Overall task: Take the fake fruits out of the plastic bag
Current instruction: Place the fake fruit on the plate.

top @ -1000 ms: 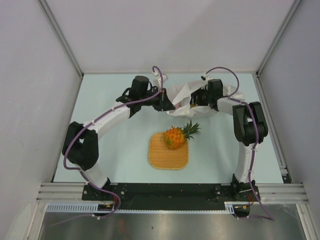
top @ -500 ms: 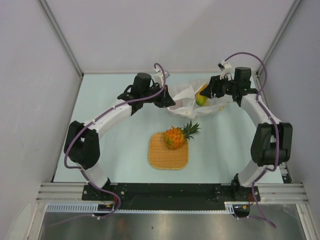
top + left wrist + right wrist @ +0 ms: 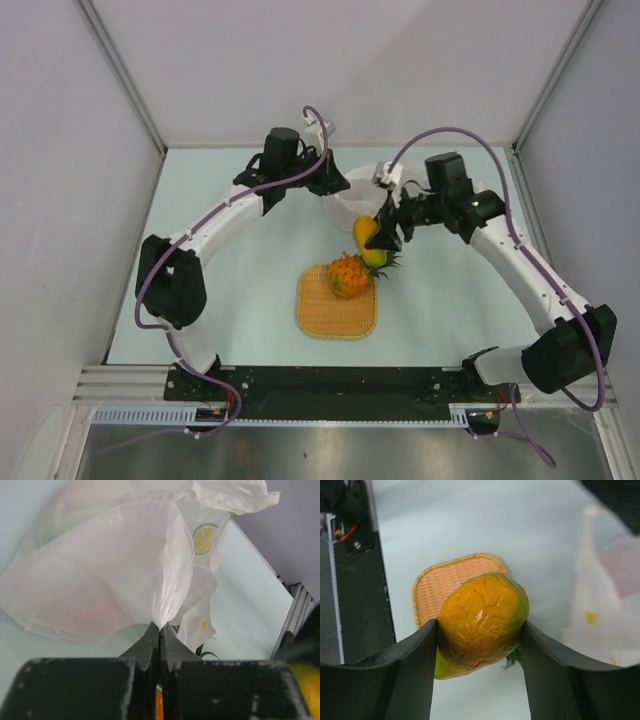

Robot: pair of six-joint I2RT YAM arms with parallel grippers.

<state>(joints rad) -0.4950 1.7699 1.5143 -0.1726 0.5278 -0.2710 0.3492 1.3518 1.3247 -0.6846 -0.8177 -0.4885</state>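
room first: pale tabletop [image 3: 240, 290] boxed in by grey walls [image 3: 70, 200] on the left, right and far sides, metal rail [image 3: 120, 382] along the near edge. open surface runs left of the woven mat [image 3: 337, 305] out to the left arm, and right of the mat out to the right arm's long reach. the far middle is the crowded bit, with both wrists close together there.

right gripper [image 3: 385, 235] hangs just far of the mat's far right corner, clamped on the mango [image 3: 482, 622]. the wrist view shows both fingers [image 3: 412, 665] pressed to its sides, orange skin facing the camera and green at its edges. the mango is off the table, over the green crown of the pineapple [image 3: 348, 275], which lies on the mat's far edge.

left gripper [image 3: 159, 630] sits at the far middle, jaws pinched tight on a fold of the plastic bag [image 3: 100, 570]. the film fans away from the tips, lemon print on it and a pinkish tint showing through; what makes that tint i cannot tell. the bag lies bunched between the two wrists, just far of the mango.

half a second back the right gripper held that mango at the far right, over the bag. now it's swung near and left, out of the bag. a second back it was buried in the bag. left gripper has edged slightly farther, grip unchanged. pineapple and mat haven't budged.
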